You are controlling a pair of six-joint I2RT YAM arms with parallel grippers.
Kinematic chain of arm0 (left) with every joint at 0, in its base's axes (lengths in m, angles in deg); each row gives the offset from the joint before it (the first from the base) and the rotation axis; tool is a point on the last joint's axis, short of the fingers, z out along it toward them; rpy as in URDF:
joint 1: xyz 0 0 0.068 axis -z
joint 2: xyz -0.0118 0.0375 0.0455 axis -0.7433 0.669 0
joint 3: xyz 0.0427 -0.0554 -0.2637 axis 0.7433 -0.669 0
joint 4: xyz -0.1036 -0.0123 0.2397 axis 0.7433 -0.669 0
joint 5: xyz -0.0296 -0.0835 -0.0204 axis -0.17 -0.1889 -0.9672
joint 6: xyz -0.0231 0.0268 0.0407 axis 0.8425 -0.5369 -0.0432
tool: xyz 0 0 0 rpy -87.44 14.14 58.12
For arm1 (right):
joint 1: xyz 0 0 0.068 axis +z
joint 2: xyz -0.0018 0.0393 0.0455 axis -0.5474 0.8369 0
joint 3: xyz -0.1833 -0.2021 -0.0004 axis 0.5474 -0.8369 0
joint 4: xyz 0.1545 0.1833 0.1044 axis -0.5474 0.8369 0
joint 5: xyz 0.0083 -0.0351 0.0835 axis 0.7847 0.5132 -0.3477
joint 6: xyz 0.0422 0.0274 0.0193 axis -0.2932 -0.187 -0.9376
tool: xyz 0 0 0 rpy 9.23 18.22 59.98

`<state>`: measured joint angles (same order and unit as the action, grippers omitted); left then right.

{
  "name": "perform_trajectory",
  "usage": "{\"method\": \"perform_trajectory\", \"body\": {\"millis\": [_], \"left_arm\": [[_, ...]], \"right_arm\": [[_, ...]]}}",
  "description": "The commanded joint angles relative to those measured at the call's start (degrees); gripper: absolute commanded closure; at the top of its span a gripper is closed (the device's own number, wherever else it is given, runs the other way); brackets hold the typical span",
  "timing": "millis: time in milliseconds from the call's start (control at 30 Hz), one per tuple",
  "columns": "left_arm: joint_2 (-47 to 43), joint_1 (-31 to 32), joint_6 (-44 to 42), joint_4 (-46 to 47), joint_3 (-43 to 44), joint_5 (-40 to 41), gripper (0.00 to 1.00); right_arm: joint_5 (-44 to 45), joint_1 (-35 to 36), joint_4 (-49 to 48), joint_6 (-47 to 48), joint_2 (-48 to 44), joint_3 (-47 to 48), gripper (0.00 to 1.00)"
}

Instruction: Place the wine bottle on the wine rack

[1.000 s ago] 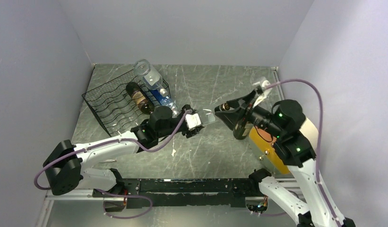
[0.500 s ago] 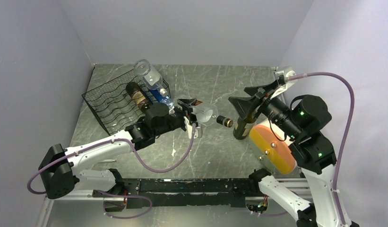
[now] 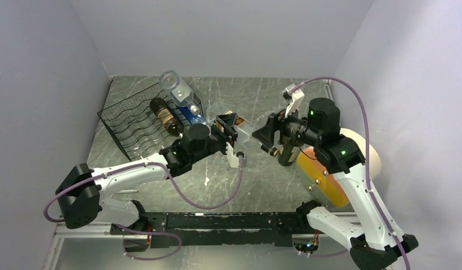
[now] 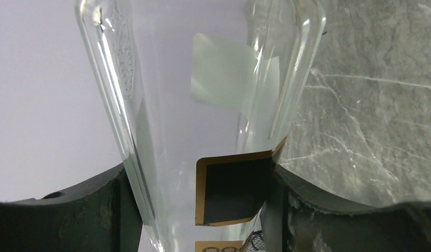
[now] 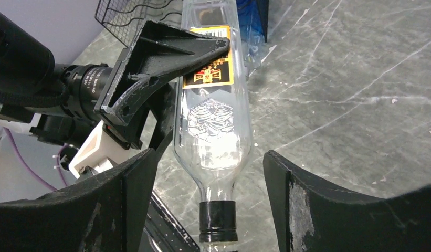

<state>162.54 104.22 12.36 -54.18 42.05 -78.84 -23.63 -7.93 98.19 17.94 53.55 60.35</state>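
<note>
With the left jaws clamped on the clear wine bottle [image 5: 213, 121] over the middle of the bench [image 3: 268, 183] and the right jaws apart astride its neck, you risk the smooth glass pivoting in that single grip and striking the wine rack [image 3: 127, 126] in the far-left corner.

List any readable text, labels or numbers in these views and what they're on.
No text reads clearly.
Orange-and-black label on the clear wine bottle: cross emblem, print too blurred to read.
Embossed crest on its glass: no legible letters.
Dark bottle and plastic bottle in the wine rack: labels too small.
</note>
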Motion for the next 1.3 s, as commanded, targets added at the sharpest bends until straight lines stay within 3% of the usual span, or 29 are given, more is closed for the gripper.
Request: {"method": "perform_trajectory", "body": {"millis": [0, 433, 767, 1033, 1267], "left_arm": [[-0.38, 1.2, -5.71, 12.83, 2.71, 2.19, 0.93], [2.49, 3.97, -8.59, 12.25, 3.29, 4.68, 0.93], [1.96, 4.97, -5.16, 7.19, 4.74, 5.34, 0.93], [-0.47, 4.97, -0.39, 6.9, 3.92, 4.37, 0.93], [-0.91, 4.97, 1.98, 4.17, 4.95, 4.9, 0.93]], "right_arm": [[-1.48, 0.23, -3.04, 0.57, -1.44, -2.61, 0.22], [-1.72, 2.65, -9.75, -1.68, -0.79, -11.97, 0.2], [2.45, 6.27, -10.79, -2.51, 2.18, -15.84, 0.22], [6.78, 10.47, -10.98, -2.65, 1.93, -16.95, 0.15], [7.25, 11.57, -9.6, -2.19, 1.57, -16.79, 0.27]]}}
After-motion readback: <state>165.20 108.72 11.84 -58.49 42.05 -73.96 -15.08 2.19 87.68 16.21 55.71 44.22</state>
